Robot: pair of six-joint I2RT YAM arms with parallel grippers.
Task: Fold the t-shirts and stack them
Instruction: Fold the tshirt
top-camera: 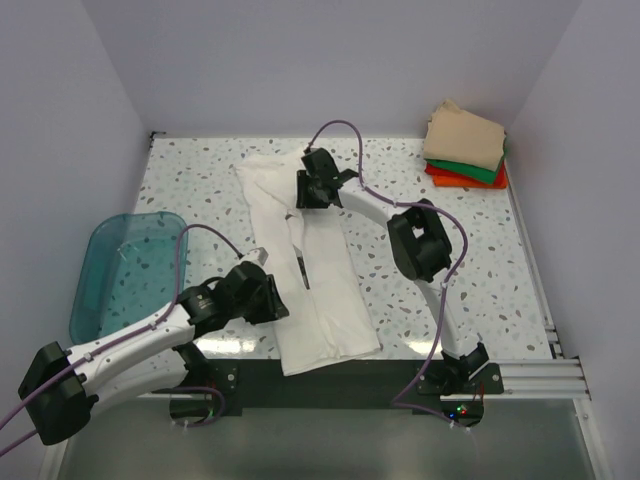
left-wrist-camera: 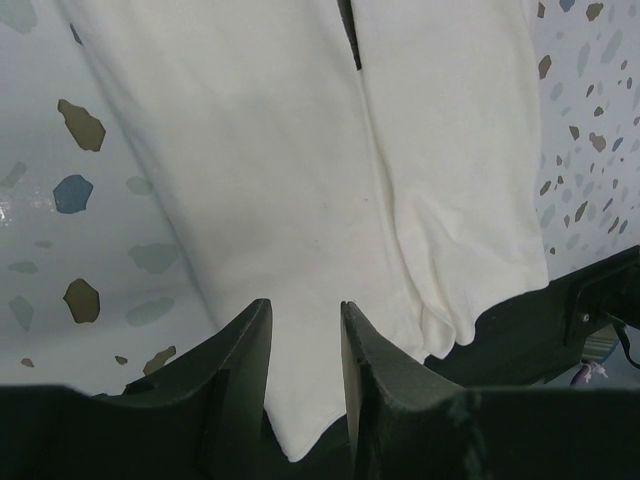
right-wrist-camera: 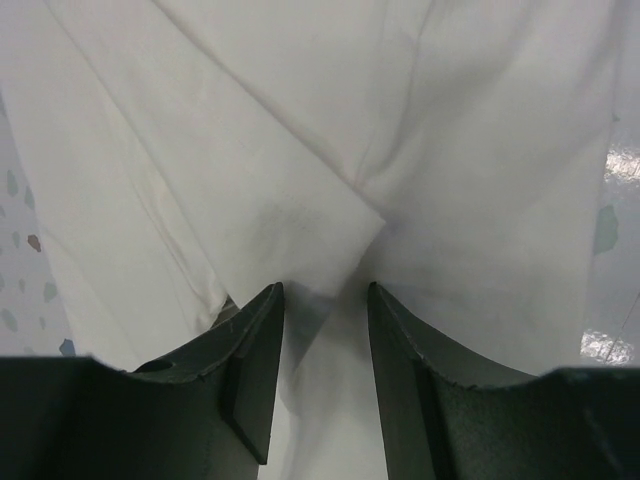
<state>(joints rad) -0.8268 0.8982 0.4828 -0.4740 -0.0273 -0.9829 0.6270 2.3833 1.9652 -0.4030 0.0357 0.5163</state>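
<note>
Top external: large white cotton t-shirt (top-camera: 322, 300) lies folded lengthwise into a long narrow strip. It runs diagonally across the speckled terrazzo-pattern table (top-camera: 500, 270), from far centre-left down to the near edge. A thin black mark (top-camera: 303, 270) shows along the centre seam where the two flaps meet.

Left gripper (top-camera: 278, 303) sits at the strip's left edge, near end. Right gripper (top-camera: 304, 196) is over the far end of the strip.

Left wrist: black fingers (left-wrist-camera: 245, 380) stand parted, with flat white cloth visible through the gap. Nothing is pinched, so it is released. The shirt's near hem overhangs the dark table edge just beside the fingertips.

Right wrist: jaws also parted, hovering over a folded corner of the white cloth (right-wrist-camera: 300, 130) where layers overlap. No fabric is clamped between the pads (right-wrist-camera: 255, 370), so this one is released too.

Far right corner of the table: a stack of three folded tees, well apart from the white one. Tan tee (top-camera: 465, 135) is on top, green tee (top-camera: 472, 169) under it, and orange-red tee (top-camera: 447, 181) at the bottom.

Translucent teal plastic bin (top-camera: 100, 250) sits at the left side of the table, beside the left arm.
</note>
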